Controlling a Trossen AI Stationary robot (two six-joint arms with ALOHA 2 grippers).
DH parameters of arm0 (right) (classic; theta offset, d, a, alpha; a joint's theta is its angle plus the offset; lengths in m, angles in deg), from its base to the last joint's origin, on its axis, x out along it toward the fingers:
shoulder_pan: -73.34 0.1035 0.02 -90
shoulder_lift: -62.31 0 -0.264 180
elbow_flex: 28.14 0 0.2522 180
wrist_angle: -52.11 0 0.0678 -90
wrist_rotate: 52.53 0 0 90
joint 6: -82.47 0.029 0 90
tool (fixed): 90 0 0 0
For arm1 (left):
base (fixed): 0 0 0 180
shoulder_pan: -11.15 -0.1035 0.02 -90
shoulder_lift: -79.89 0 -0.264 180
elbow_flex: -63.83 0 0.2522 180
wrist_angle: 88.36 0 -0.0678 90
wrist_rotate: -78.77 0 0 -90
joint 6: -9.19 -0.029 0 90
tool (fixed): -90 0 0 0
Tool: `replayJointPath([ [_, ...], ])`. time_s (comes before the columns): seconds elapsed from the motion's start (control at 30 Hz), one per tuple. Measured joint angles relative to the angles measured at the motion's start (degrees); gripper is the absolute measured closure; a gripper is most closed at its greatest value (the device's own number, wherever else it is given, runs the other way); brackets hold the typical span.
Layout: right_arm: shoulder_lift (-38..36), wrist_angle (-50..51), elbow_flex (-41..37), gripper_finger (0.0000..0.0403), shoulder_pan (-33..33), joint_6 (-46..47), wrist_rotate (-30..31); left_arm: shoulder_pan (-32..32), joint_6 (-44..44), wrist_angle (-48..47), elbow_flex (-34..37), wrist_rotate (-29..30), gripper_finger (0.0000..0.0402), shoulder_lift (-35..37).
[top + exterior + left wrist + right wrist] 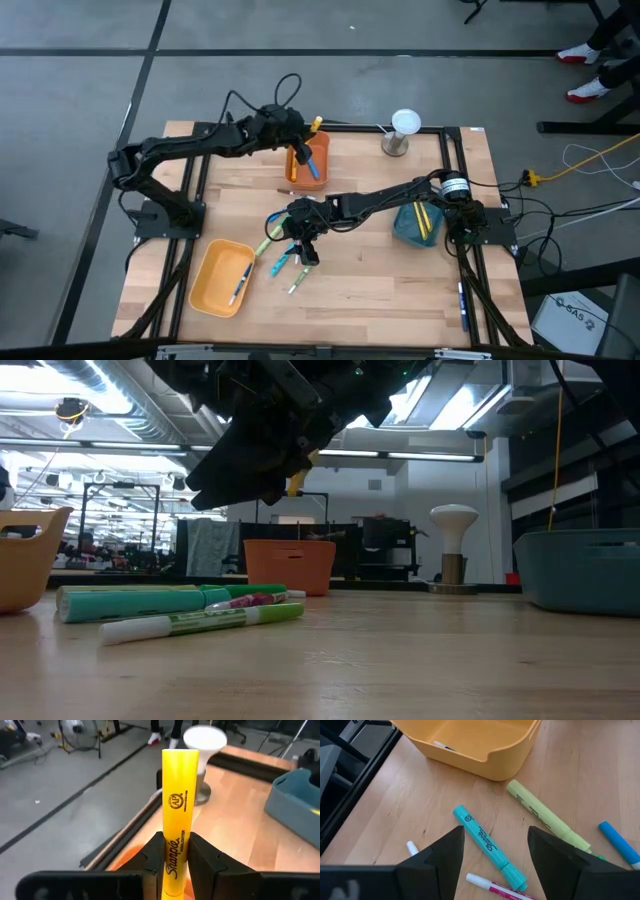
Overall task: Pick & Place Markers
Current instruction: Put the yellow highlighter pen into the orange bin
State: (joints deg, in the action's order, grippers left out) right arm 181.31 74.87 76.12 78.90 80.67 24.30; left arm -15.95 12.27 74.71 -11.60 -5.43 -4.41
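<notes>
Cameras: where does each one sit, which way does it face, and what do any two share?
High: overhead, straight down; both arms, orange bin, yellow bin.
Low: table height, level across; teal marker, an arm overhead.
Left wrist: above the orange bin; left pincer shut on yellow highlighter.
Right wrist: looking down; open right pincer over the teal marker.
Shared: right wrist and low both show the teal marker.

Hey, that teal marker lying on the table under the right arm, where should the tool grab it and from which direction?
Grip the teal marker across the middle of its barrel, coming straight down from above. It lies flat on the wood, and the right tool, open, already straddles it in the right wrist view. Close across the width; a white-tipped pink pen crowds the capped end, so mid-barrel is probably safer.
</notes>
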Motion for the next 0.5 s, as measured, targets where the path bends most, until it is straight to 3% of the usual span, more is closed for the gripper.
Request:
replayJointPath([
  [0.5,0.0,-0.1,0.0,0.0187,0.0,0.0,0.0,-3.2,2.4,-2.7,0.0,-3.5,0.0347,-9.6],
])
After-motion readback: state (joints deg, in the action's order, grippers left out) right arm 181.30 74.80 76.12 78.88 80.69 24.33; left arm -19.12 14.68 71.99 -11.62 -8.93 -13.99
